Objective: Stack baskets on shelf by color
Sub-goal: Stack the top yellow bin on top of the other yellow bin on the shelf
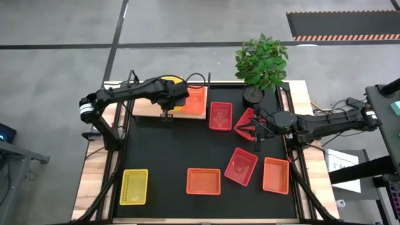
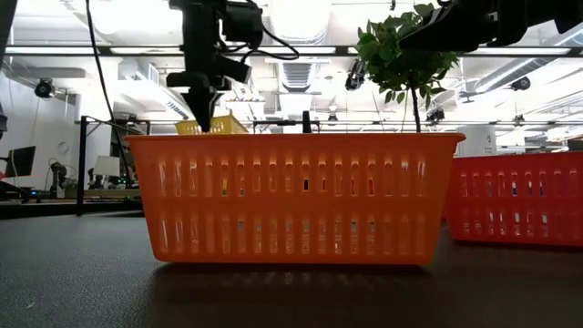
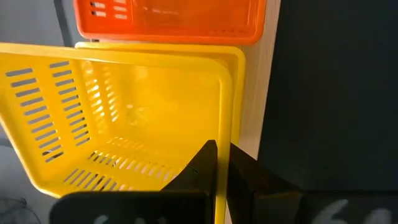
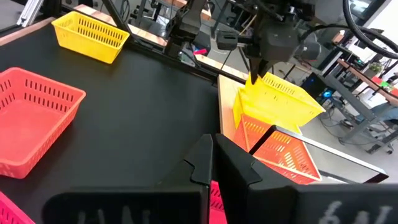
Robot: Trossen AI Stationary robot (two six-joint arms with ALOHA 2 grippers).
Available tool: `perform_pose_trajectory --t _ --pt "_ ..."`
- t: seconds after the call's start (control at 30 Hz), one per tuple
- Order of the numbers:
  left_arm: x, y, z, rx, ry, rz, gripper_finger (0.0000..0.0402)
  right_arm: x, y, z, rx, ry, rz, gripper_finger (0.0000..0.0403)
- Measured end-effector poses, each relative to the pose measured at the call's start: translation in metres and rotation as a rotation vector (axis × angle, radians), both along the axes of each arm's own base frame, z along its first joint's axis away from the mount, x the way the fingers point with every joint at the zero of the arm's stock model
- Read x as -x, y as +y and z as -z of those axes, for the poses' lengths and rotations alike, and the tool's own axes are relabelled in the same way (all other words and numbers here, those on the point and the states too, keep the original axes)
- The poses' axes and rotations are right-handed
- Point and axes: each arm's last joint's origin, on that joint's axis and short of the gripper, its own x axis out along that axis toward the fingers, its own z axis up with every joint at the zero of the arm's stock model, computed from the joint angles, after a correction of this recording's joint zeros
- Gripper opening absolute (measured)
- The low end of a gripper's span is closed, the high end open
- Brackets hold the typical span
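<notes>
The light-wood shelf (image 1: 145,110) lies at the table's far left. An orange basket (image 1: 196,100) rests on it, beside a yellow basket (image 3: 239,55). Above that one a second yellow basket (image 3: 124,118) hangs tilted, with my left gripper (image 3: 222,158) shut on it. To the right, my right gripper (image 1: 256,135) is shut by an angled pinkish-red basket (image 1: 245,120). On the black mat rest two more pinkish-red baskets (image 1: 220,115) (image 1: 240,166), two orange ones (image 1: 203,181) (image 1: 275,175) and a yellow one (image 1: 134,186). My left gripper pinches one side wall's rim (image 3: 221,134) of the yellow basket, one finger (image 3: 204,167) inside and one outside. The fingers come steeply from above. The basket hangs tilted, clear of the yellow basket under it. My right gripper reaches roughly level from the table's right, and the pinkish-red basket shows between its fingers (image 4: 215,190). That basket rests at an angle below it, on the mat. The gripper holds nothing.
A potted plant (image 1: 261,62) stands at the far edge, right of the shelf. Black frame rails run along both sides of the mat. Bare mat (image 1: 169,150) lies between the shelf and the near row of baskets.
</notes>
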Motion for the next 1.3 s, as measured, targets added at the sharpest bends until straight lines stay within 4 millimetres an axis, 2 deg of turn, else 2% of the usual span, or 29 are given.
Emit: perform_pose_trajectory --t 0.9,1.3 --pt "-0.006 0.006 0.014 0.018 0.028 -0.005 0.0001 0.000 0.000 0.000 0.000 -0.002 0.000 0.0009" --pt "-0.005 0.006 0.013 0.016 0.022 -0.005 0.0069 0.000 0.000 0.000 0.000 -0.002 0.000 0.0009"
